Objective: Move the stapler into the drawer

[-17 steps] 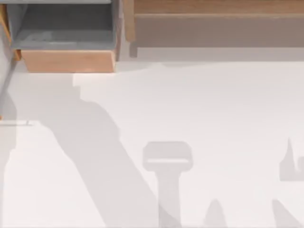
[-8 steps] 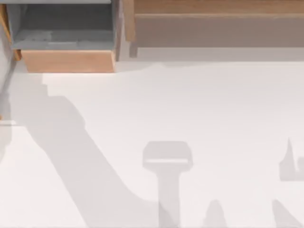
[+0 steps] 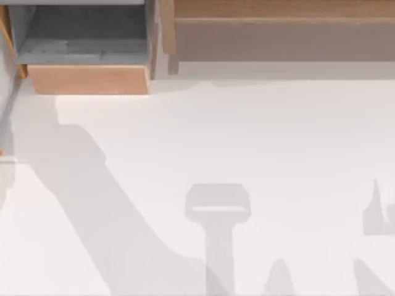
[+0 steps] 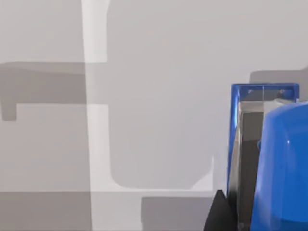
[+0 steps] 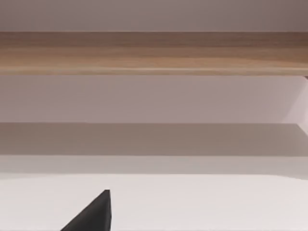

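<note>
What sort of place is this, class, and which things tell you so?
Probably a rendered office desk: a plain white table, a grey-walled drawer with tan wooden front, a long wooden shelf and a bright blue stapler.

One stapler (image 4: 281, 163), blue; one drawer (image 3: 86, 52) with a tan front panel; one long wooden shelf (image 3: 278, 31); one white table (image 3: 247, 142) beneath them.

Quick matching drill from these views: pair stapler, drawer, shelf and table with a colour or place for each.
1. stapler
2. drawer
3. shelf
4. table

a. white, crossed by grey shadows
b. bright blue, close to the left wrist camera
c. top left of the top view, tan front, grey inside
d. long, wooden, along the top right of the top view

Pairs: 1-b, 2-c, 3-d, 4-a
</note>
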`<action>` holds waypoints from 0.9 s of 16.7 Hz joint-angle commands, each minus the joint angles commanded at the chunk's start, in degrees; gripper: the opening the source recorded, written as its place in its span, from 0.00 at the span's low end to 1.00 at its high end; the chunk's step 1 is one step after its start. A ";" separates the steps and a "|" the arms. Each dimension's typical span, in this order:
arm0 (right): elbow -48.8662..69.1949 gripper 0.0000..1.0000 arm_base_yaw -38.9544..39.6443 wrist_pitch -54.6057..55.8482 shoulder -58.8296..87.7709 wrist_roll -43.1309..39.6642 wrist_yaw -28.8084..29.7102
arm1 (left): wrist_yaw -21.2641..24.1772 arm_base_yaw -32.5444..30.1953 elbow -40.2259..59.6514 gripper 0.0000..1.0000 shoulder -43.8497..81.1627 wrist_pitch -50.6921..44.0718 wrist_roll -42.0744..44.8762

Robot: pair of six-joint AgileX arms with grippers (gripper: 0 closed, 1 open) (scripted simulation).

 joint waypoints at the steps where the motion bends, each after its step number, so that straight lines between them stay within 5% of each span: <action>1: 0.00 1.00 0.00 0.00 0.00 0.00 0.00 | 0.00 0.00 0.00 0.00 0.00 0.00 0.00; 14: 0.00 1.00 0.00 0.00 0.00 0.00 0.00 | 0.00 0.00 0.00 0.98 0.00 0.00 0.00; 15: 0.00 1.00 0.00 0.00 0.00 0.00 0.00 | 0.00 0.00 0.00 1.00 0.00 0.00 0.00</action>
